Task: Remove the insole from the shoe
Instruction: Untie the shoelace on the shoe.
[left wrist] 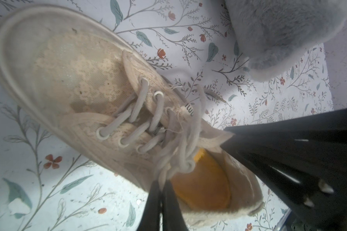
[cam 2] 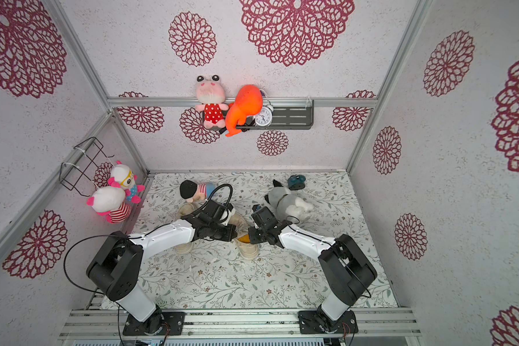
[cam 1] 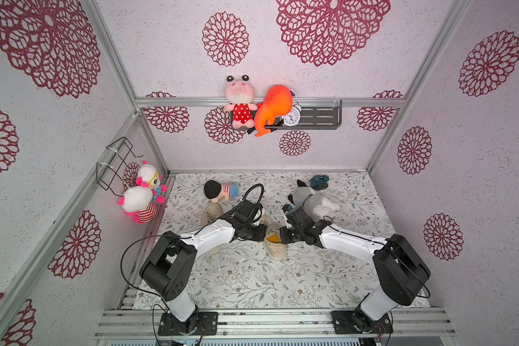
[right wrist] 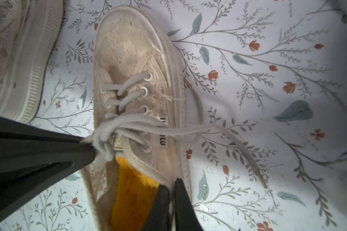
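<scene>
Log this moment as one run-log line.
left gripper: shut on shoe rim | right gripper: opening on opposite rim | insole: orange, inside shoe, ungripped

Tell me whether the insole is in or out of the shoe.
In. The orange insole lies down inside the shoe; the left gripper and right gripper are on the shoe's side walls, not the insole.

Each arm, left (cam 1: 213, 235) and right (cam 1: 352, 242), alternates glossy white shells with matte black joint housings. Rows of small dark screws dot the white forearm shells, and the boxy black shoulder joints show tiny round holes. A thin black cable (cam 1: 122, 260) loops beside the left arm, and a thicker black hose (cam 1: 263, 194) arches above its black wrist camera block. Flat black base plates (cam 1: 207, 322) carry bolts. The fingers (left wrist: 151, 206) are black and tapered.
</scene>
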`<state>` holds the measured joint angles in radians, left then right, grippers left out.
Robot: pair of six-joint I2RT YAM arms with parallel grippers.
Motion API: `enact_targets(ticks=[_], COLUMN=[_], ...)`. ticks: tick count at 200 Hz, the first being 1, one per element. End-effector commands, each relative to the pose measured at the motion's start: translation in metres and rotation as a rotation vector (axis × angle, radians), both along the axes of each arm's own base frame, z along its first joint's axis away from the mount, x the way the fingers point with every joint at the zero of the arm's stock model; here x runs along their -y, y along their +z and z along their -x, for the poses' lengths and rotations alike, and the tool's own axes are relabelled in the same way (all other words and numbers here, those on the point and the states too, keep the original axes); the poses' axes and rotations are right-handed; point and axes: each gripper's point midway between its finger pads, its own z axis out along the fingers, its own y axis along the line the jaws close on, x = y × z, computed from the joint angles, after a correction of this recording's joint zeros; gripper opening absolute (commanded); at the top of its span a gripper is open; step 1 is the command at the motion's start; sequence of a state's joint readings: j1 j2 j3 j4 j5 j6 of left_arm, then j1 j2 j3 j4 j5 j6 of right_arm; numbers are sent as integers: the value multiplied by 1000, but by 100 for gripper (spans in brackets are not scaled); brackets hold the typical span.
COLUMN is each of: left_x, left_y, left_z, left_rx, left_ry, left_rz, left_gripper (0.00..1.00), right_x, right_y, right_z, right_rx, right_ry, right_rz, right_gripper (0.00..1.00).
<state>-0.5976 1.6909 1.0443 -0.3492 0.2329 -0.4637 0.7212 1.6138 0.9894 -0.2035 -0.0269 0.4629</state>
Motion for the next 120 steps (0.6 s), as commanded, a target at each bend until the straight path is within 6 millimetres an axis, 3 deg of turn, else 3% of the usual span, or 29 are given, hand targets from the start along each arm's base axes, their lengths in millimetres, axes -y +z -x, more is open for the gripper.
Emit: enact_targets(ticks=[1, 18, 27, 47, 68, 88, 120], left_x=[-14, -4, 0, 5, 11, 22, 40], left_y=[2, 9, 12, 18, 24, 32, 35], left_z=[-6, -8, -9, -13, -19, -27, -29], left_rx=[24, 27, 28, 42, 56, 59, 49], left_ry=[55, 59, 67, 90, 110, 141, 172], left_rz=[-24, 40, 77, 129, 176, 260, 335], left_gripper=[0, 0, 0, 0, 0, 0, 0], right_x=[10, 0, -5, -13, -11, -10, -11], right_y=[25, 53, 70, 106, 129, 138, 127], right_z=[-10, -11, -11, -12, -16, -22, -17], right_rx=[21, 39, 45, 46, 1, -75, -232], right_ry=[-65, -59, -61, -90, -242, -410, -601], right_rz=[-31, -111, -152, -258, -371, -481, -569], right_gripper=[22, 39, 43, 47, 49, 51, 55])
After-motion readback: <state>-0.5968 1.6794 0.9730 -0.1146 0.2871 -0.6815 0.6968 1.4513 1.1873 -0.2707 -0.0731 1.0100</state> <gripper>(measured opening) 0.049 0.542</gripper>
